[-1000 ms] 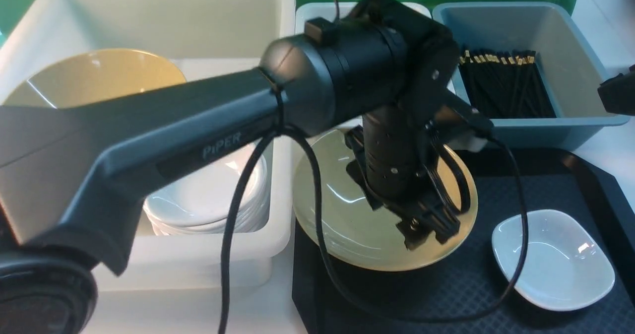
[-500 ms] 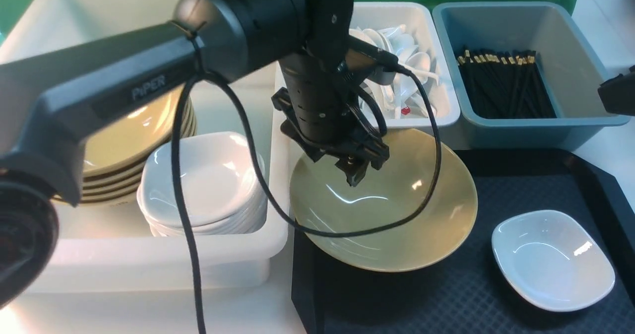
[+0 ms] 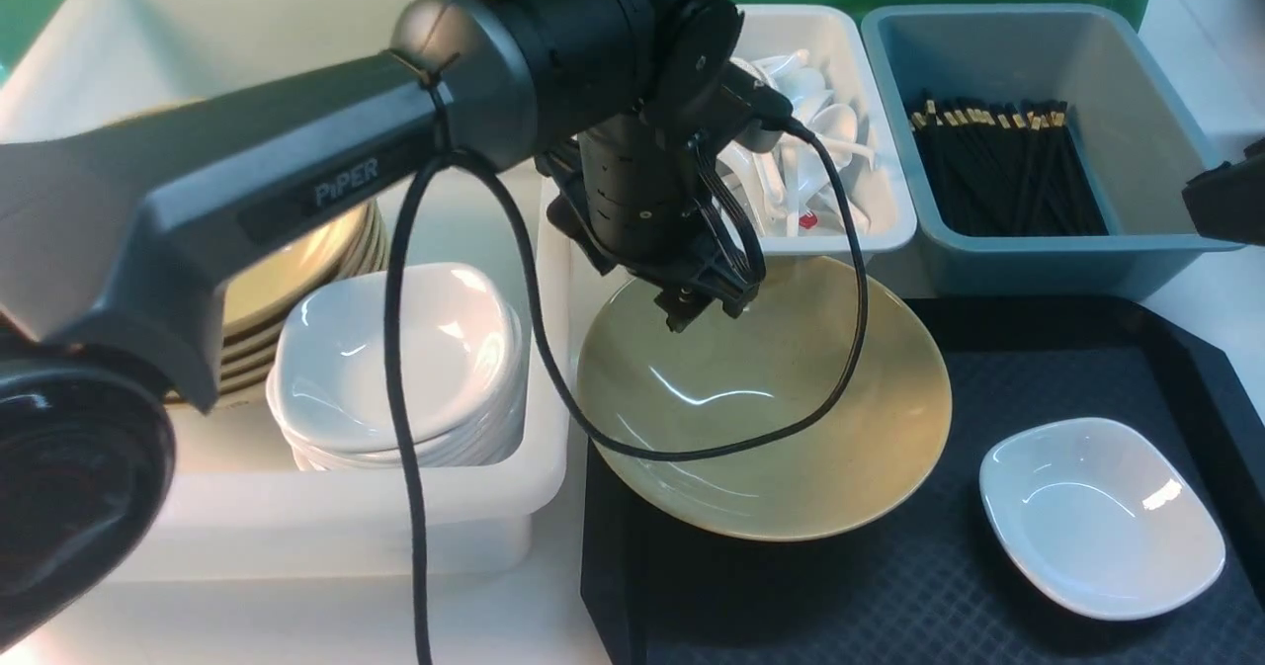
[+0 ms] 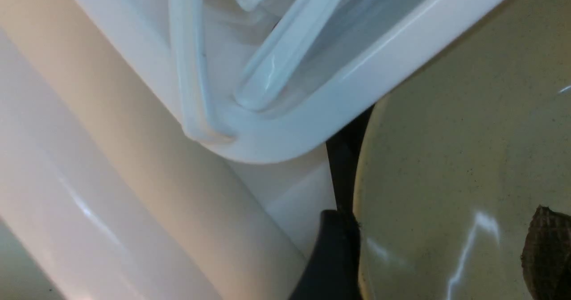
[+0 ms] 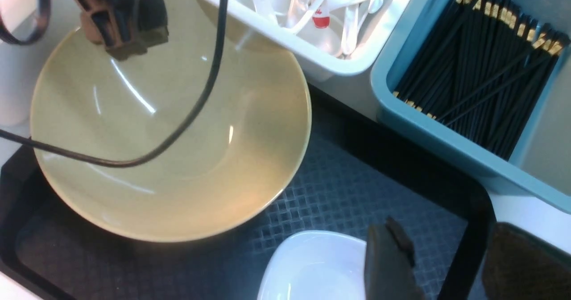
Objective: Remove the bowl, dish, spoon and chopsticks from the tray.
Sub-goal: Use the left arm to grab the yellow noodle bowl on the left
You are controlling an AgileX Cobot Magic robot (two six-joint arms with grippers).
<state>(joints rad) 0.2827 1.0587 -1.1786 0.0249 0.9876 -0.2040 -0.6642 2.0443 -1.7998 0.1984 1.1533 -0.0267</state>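
Bowl sat on the left end of the tray, with the dish apart on its right end. Left tool hung released just above the bowl's far rim, grasping nothing. Right tool was spread and empty near the dish

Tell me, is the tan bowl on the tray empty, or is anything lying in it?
Empty. The bowl shows only bare glossy glaze and reflections in the front and right wrist views; nothing lies inside.
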